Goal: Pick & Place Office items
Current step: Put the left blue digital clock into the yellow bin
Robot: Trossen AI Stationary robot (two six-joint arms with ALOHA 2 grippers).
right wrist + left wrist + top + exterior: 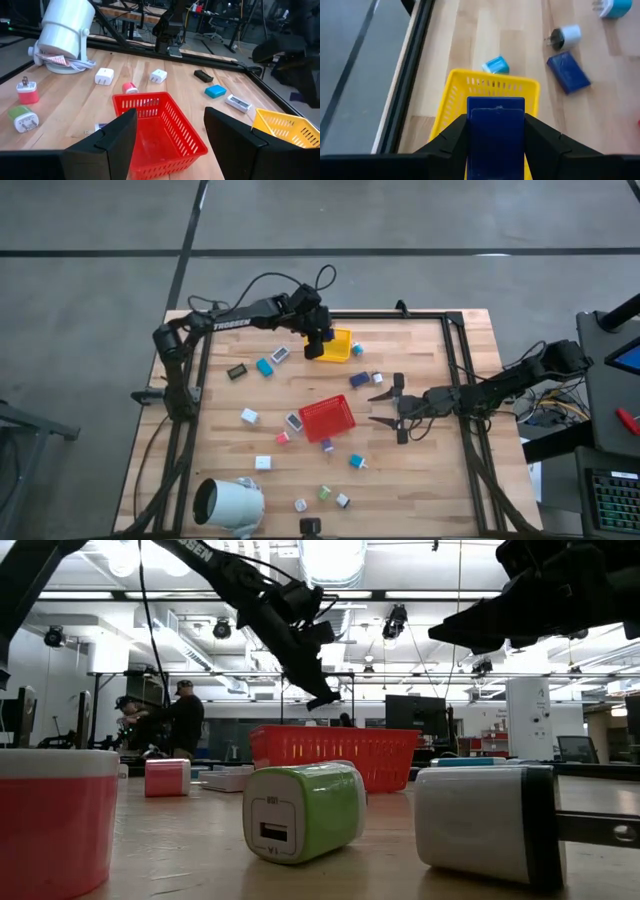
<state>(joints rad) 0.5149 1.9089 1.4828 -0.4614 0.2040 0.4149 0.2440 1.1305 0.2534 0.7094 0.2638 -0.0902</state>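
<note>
Left gripper [496, 145] clenched on navy block [495, 131] above yellow tray [338, 346] near table's far edge; next: release; right gripper [388, 407] spread, idle

- White lettering reading "TROSSEN" is showing along the left arm [232, 321] in the high view.
- In the low view, part of that white lettering is showing on the same arm [195, 552] near the top edge, but only the last few letters are appearing and they cannot be made out with certainty.
- No other text, number or label is reading clearly on anything else.
</note>
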